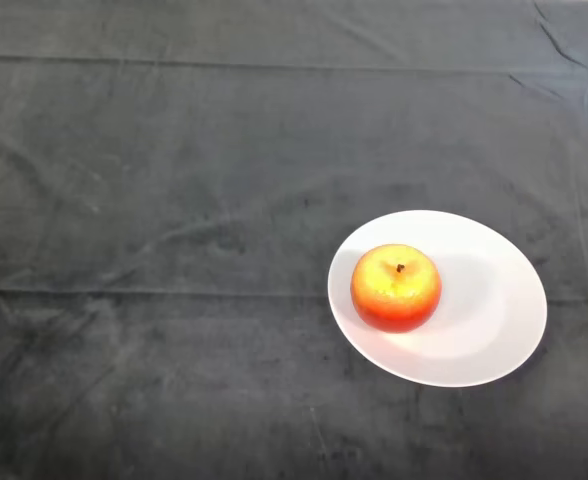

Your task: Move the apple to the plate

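A red and yellow apple (395, 287) stands upright, stem up, on the left part of a white plate (494, 310). The plate lies on the dark cloth at the right of the head view, a little below the middle.
A dark wrinkled cloth (174, 250) covers the whole table. A fold line in the cloth runs across the far side near the top of the view.
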Robot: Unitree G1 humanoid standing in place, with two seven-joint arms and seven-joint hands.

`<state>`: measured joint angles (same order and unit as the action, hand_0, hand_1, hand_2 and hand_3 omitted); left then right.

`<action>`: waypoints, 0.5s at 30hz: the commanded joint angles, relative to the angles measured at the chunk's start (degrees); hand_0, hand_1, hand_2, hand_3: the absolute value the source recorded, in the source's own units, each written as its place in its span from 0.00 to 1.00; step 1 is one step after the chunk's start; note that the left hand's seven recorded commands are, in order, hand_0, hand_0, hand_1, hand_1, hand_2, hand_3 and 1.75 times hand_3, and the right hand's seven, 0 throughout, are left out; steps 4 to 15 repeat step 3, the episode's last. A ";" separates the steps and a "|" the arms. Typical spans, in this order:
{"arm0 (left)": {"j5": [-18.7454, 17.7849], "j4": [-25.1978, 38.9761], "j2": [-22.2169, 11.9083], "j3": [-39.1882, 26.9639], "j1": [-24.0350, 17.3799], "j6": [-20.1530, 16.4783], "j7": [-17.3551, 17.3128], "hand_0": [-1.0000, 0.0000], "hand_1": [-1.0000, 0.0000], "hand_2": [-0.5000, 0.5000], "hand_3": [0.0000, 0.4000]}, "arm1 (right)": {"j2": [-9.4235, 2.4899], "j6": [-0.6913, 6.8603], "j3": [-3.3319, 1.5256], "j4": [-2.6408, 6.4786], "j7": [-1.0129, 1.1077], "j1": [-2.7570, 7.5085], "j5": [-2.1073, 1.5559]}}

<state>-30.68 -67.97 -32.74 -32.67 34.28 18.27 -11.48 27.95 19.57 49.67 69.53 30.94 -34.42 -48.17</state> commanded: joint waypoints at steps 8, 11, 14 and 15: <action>1.34 0.06 -1.98 -0.37 -1.98 -0.90 0.44 1.00 1.00 0.50 0.00 | 0.66 -0.20 0.71 -0.03 -0.13 0.02 0.08; 1.34 0.06 -1.98 -0.37 -1.98 -0.90 0.44 1.00 1.00 0.50 0.00 | 0.66 -0.20 0.71 -0.03 -0.13 0.02 0.08; 1.34 0.06 -1.98 -0.37 -1.98 -0.90 0.44 1.00 1.00 0.50 0.00 | 0.66 -0.20 0.71 -0.03 -0.13 0.02 0.08; 1.34 0.06 -1.98 -0.37 -1.98 -0.90 0.44 1.00 1.00 0.50 0.00 | 0.66 -0.20 0.71 -0.03 -0.13 0.02 0.08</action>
